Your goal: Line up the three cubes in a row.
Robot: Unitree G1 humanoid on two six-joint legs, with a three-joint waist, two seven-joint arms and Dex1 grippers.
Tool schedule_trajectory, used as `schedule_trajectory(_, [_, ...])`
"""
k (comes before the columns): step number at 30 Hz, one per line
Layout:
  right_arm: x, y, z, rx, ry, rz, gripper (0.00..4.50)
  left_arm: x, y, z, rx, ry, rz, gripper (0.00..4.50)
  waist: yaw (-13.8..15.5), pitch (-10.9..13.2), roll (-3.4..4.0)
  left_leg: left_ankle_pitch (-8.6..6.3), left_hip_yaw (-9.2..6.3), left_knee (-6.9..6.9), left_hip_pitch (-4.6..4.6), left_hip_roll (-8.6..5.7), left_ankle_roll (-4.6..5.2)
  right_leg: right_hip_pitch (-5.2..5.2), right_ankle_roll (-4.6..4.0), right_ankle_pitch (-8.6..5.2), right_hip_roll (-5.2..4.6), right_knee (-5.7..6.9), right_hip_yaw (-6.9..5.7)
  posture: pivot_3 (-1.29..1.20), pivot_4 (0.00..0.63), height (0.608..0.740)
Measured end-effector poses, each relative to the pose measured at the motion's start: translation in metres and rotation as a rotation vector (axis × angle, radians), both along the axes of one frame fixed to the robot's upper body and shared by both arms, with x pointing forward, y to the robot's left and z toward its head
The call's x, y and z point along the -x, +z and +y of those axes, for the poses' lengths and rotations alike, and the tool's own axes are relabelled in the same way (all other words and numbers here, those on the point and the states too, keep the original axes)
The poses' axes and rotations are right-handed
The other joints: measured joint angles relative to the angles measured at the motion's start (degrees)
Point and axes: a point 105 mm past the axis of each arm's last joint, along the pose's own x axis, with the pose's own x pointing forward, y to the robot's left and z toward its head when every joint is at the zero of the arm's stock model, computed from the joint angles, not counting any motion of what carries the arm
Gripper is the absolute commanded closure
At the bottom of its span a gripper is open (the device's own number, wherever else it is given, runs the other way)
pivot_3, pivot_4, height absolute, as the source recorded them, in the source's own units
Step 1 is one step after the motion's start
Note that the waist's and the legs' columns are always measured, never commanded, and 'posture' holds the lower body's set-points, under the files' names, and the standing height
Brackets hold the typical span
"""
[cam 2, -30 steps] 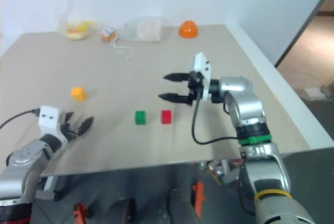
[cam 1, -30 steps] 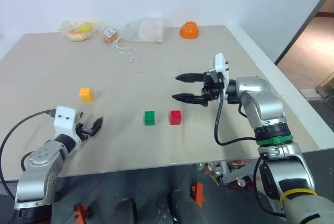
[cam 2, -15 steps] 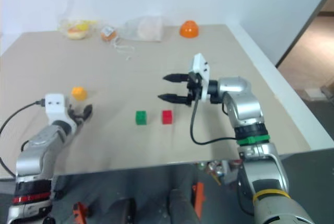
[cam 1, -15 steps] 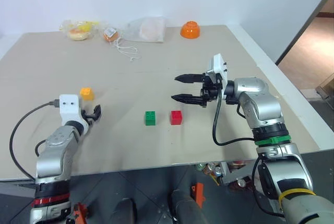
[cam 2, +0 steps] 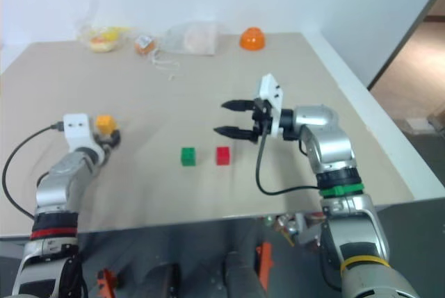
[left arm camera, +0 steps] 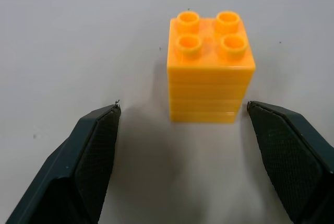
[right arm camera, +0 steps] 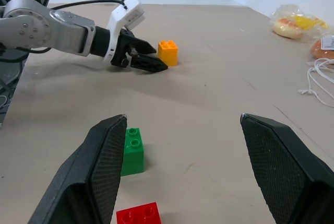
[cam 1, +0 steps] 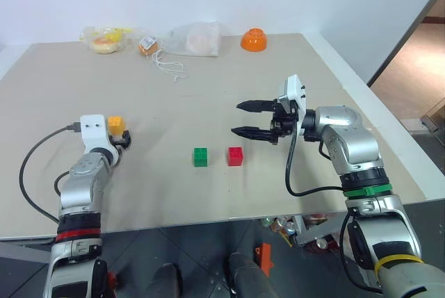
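The left gripper (left arm camera: 182,130) is sitting low over the table (cam 1: 208,96) with its two black fingers spread wide apart, and the yellow-orange cube (left arm camera: 211,67) is standing upright, studs up, just beyond the fingertips and roughly centred on the gap between them; the jaws are gripping nothing, and the cube is not yet between them. The right gripper (cam 1: 247,119) is hovering above the table, pointing across toward the robot's left, its fingers likewise parted and empty. The red cube (cam 1: 235,156) is lying just below and slightly nearer the robot than those fingertips, and the green cube (cam 1: 200,157) is resting close beside the red one, a small gap between them, on the side toward the left gripper. The yellow-orange cube is sitting well apart from that pair, farther toward the left gripper and a little farther from the robot. Far beyond both grippers, along the table's back edge, an orange bowl (cam 1: 253,39) and several plastic bags (cam 1: 191,39) are lying.
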Motion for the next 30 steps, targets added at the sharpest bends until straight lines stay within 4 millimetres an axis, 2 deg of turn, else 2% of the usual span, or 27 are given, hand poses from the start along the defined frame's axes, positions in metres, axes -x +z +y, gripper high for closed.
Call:
schedule_trajectory(2, [0.000, 0.000, 0.000, 0.001, -0.005, 0.001, 0.90, -0.005, 0.001, 0.000, -0.013, -0.012, -0.002, 0.49, 0.02, 0.00, 0.00, 0.01, 0.00, 0.02, 0.00, -0.01, -0.01, 0.01, 0.03, 0.02, 0.00, 0.00, 0.00, 0.00, 0.150, 0.740])
schedule_trajectory(3, [0.000, 0.000, 0.000, 0.001, -0.005, 0.001, 0.90, -0.007, 0.001, -0.001, -0.018, -0.021, -0.002, 0.99, 0.05, 0.00, 0.00, 0.02, 0.00, 0.04, -0.01, -0.01, -0.03, 0.01, 0.04, 0.03, 0.00, 0.00, 0.00, 0.00, 0.150, 0.740])
schedule_trajectory(6, [0.001, 0.001, 0.000, 0.001, -0.004, -0.003, 0.90, -0.014, 0.003, -0.007, -0.027, -0.048, -0.007, 1.92, 0.10, -0.01, -0.01, 0.02, 0.02, 0.06, -0.03, -0.02, -0.04, 0.01, 0.06, 0.04, -0.01, 0.00, 0.03, 0.00, 0.150, 0.740])
schedule_trajectory(9, [0.001, -0.001, -0.001, 0.002, -0.008, 0.001, 0.90, -0.019, 0.004, -0.011, -0.023, -0.063, -0.014, 3.03, 0.08, 0.00, -0.01, 0.01, 0.01, 0.03, -0.05, -0.02, -0.05, -0.02, 0.06, 0.03, -0.01, -0.03, 0.03, 0.00, 0.150, 0.740])
schedule_trajectory(10, [0.001, -0.001, -0.001, 0.002, -0.010, 0.002, 0.90, -0.020, 0.005, -0.012, -0.021, -0.065, -0.019, 3.17, 0.08, 0.00, -0.01, 0.00, 0.01, 0.03, -0.08, -0.02, -0.06, -0.04, 0.06, 0.03, -0.01, -0.03, 0.02, 0.00, 0.150, 0.740])
schedule_trajectory(16, [0.000, -0.001, -0.004, 0.009, -0.019, 0.000, 0.90, -0.020, 0.005, -0.016, -0.013, -0.093, -0.024, 3.16, 0.09, 0.00, -0.01, -0.02, 0.01, 0.04, -0.15, -0.02, -0.09, -0.09, 0.09, 0.02, -0.02, -0.05, 0.02, 0.00, 0.150, 0.740])
schedule_trajectory(20, [0.000, -0.001, -0.005, 0.011, -0.021, 0.000, 0.90, -0.021, 0.011, -0.032, -0.028, -0.239, -0.052, 3.16, 0.09, 0.00, -0.02, -0.02, 0.01, 0.04, -0.15, -0.02, -0.09, -0.09, 0.08, 0.02, -0.02, -0.05, 0.01, 0.00, 0.150, 0.740])
schedule_trajectory(23, [0.001, -0.001, -0.008, 0.022, -0.022, 0.000, 0.90, -0.012, 0.023, -0.057, -0.130, -0.534, -0.099, 3.16, 0.05, 0.01, -0.02, -0.03, 0.03, 0.01, -0.23, -0.01, -0.11, -0.22, 0.05, 0.00, -0.01, -0.06, 0.03, 0.00, 0.150, 0.740])
schedule_trajectory(25, [0.004, -0.003, -0.013, 0.044, -0.018, 0.010, 0.90, 0.002, 0.027, -0.072, -0.218, -0.765, -0.107, 3.16, 0.04, 0.01, -0.02, -0.03, 0.05, -0.03, -0.37, 0.00, -0.12, -0.40, 0.02, -0.02, -0.01, -0.06, 0.04, 0.00, 0.150, 0.740])
schedule_trajectory(27, [0.009, -0.007, -0.020, 0.066, -0.012, 0.024, 0.90, 0.016, 0.019, -0.070, -0.295, -0.906, -0.074, 3.16, -0.04, 0.01, -0.02, -0.03, 0.09, -0.13, -0.45, 0.01, -0.12, -0.55, -0.03, -0.05, -0.01, -0.06, 0.08, 0.00, 0.150, 0.740])
schedule_trajectory(30, [0.011, -0.015, -0.031, 0.079, -0.028, 0.061, 0.90, 0.033, 0.005, -0.056, -0.346, -1.027, -0.005, 3.16, -0.03, 0.01, -0.02, -0.03, 0.09, -0.21, -0.54, 0.04, -0.11, -0.68, -0.08, -0.08, 0.00, -0.04, 0.05, 0.00, 0.150, 0.740])
